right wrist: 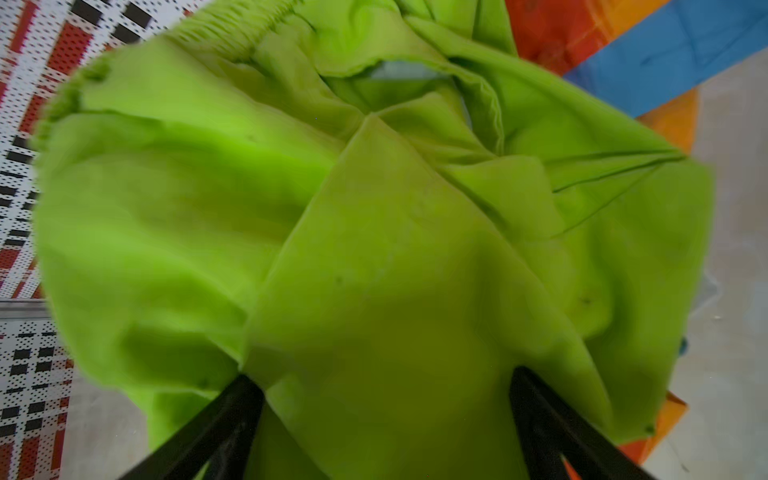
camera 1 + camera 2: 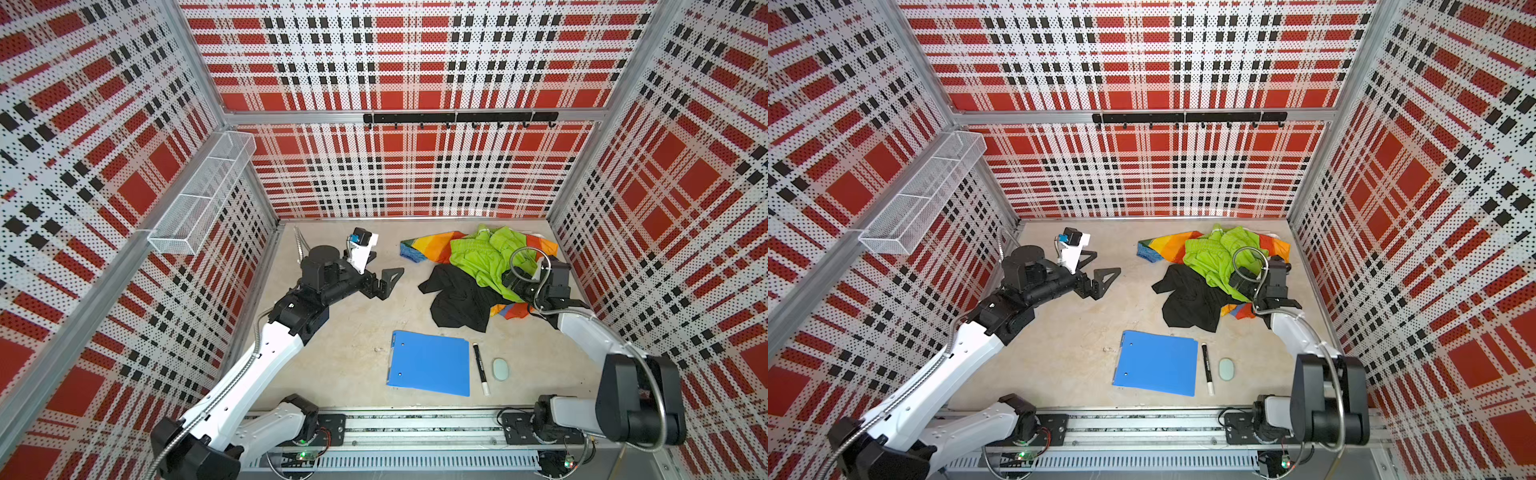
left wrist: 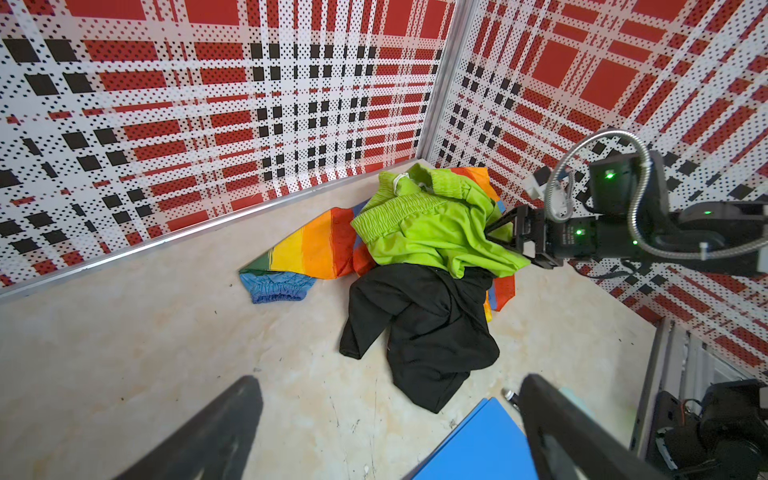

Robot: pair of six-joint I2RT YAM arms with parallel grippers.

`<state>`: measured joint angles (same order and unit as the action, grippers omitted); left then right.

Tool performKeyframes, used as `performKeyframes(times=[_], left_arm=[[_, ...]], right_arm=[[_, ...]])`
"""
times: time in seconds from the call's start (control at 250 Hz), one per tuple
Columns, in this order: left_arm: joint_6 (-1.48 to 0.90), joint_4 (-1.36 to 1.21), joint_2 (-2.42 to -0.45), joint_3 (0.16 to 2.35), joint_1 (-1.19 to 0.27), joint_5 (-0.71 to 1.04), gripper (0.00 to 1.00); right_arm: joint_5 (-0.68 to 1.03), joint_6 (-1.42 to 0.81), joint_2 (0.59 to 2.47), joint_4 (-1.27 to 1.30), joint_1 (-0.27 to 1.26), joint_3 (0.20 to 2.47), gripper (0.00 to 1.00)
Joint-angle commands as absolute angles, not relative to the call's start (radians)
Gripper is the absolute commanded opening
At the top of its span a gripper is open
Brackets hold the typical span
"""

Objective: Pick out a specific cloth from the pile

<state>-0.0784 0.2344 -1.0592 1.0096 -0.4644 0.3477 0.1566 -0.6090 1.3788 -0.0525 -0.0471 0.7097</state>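
The pile sits at the back right near the wall corner: a lime-green cloth (image 2: 486, 257) (image 3: 436, 224) on top, a black cloth (image 2: 457, 299) (image 3: 428, 332) in front, and a rainbow patchwork cloth (image 2: 432, 245) (image 3: 316, 249) underneath. The white cloth is hidden. My right gripper (image 2: 508, 277) (image 2: 1238, 276) (image 1: 386, 382) is open, its jaws wide apart and pushed into the lime-green cloth, with a fold of green fabric between them. My left gripper (image 2: 380, 268) (image 2: 1096, 266) (image 3: 388, 384) hangs open over bare table left of the pile, holding nothing.
A blue clipboard (image 2: 430, 363), a black marker (image 2: 480, 368) and a pale green eraser (image 2: 500, 369) lie in front of the pile. A wire mesh basket (image 2: 203, 191) hangs on the left wall, a hook rail (image 2: 457, 118) on the back wall. Walls stand close behind the pile.
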Motion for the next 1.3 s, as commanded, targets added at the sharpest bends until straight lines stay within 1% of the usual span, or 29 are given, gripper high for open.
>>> performKeyframes(times=[0.0, 0.068, 0.104, 0.132, 0.152, 0.196, 0.2, 0.204, 0.264, 0.268, 0.324, 0.404, 0.492, 0.656, 0.824, 0.913, 1.077, 1.217, 1.257, 1.297], left_arm=[[-0.093, 0.233, -1.058, 1.012, -0.464, 0.37, 0.99], [-0.093, 0.234, -1.058, 1.012, -0.462, 0.366, 0.99], [-0.095, 0.234, -1.057, 1.012, -0.461, 0.365, 0.99], [-0.094, 0.235, -1.056, 1.012, -0.46, 0.365, 0.99], [-0.094, 0.233, -1.055, 1.012, -0.46, 0.365, 0.99], [-0.093, 0.235, -1.053, 1.011, -0.458, 0.359, 0.99], [-0.094, 0.234, -1.053, 1.011, -0.458, 0.358, 0.99], [-0.094, 0.234, -1.052, 1.01, -0.458, 0.358, 0.99], [-0.092, 0.233, -1.049, 1.008, -0.458, 0.352, 0.99], [-0.091, 0.234, -1.049, 1.008, -0.457, 0.352, 0.99], [-0.092, 0.234, -1.047, 1.006, -0.456, 0.35, 0.99], [-0.091, 0.232, -1.046, 1.006, -0.454, 0.349, 0.99], [-0.093, 0.233, -1.047, 1.006, -0.452, 0.351, 0.99], [-0.096, 0.231, -1.048, 1.006, -0.447, 0.354, 0.99], [-0.096, 0.229, -1.048, 1.005, -0.446, 0.35, 0.99], [-0.096, 0.229, -1.048, 1.003, -0.445, 0.344, 0.99], [-0.096, 0.23, -1.051, 1.002, -0.445, 0.336, 0.99], [-0.096, 0.23, -1.051, 1.002, -0.445, 0.33, 0.99], [-0.096, 0.229, -1.048, 1.002, -0.445, 0.328, 0.99], [-0.095, 0.229, -1.046, 1.0, -0.445, 0.325, 0.99]], right_arm=[[0.2, -0.661, 1.477, 0.047, -0.042, 0.727, 1.0], [0.174, -0.661, 1.538, 0.07, -0.028, 0.755, 1.0], [0.161, -0.658, 1.575, 0.072, -0.02, 0.775, 0.95], [0.157, -0.658, 1.602, 0.076, -0.016, 0.788, 0.87], [0.156, -0.661, 1.621, 0.081, -0.015, 0.794, 0.79], [0.156, -0.672, 1.651, 0.105, -0.012, 0.802, 0.59], [0.156, -0.674, 1.656, 0.11, -0.012, 0.804, 0.56], [0.156, -0.674, 1.656, 0.11, -0.012, 0.804, 0.56], [0.146, -0.686, 1.668, 0.138, -0.008, 0.809, 0.37], [0.143, -0.686, 1.669, 0.139, -0.008, 0.811, 0.34], [0.122, -0.686, 1.661, 0.136, -0.004, 0.828, 0.2], [0.091, -0.672, 1.636, 0.108, 0.003, 0.868, 0.1], [0.051, -0.651, 1.607, 0.068, 0.015, 0.922, 0.04], [0.0, -0.629, 1.598, 0.011, 0.028, 1.045, 0.02], [-0.023, -0.611, 1.663, -0.028, 0.046, 1.212, 0.01], [-0.028, -0.604, 1.717, -0.049, 0.059, 1.298, 0.04], [-0.012, -0.596, 1.831, -0.07, 0.088, 1.396, 0.17], [-0.001, -0.592, 1.867, -0.073, 0.099, 1.378, 0.3], [-0.001, -0.587, 1.857, -0.072, 0.099, 1.362, 0.38], [-0.003, -0.57, 1.831, -0.074, 0.098, 1.343, 0.51]])
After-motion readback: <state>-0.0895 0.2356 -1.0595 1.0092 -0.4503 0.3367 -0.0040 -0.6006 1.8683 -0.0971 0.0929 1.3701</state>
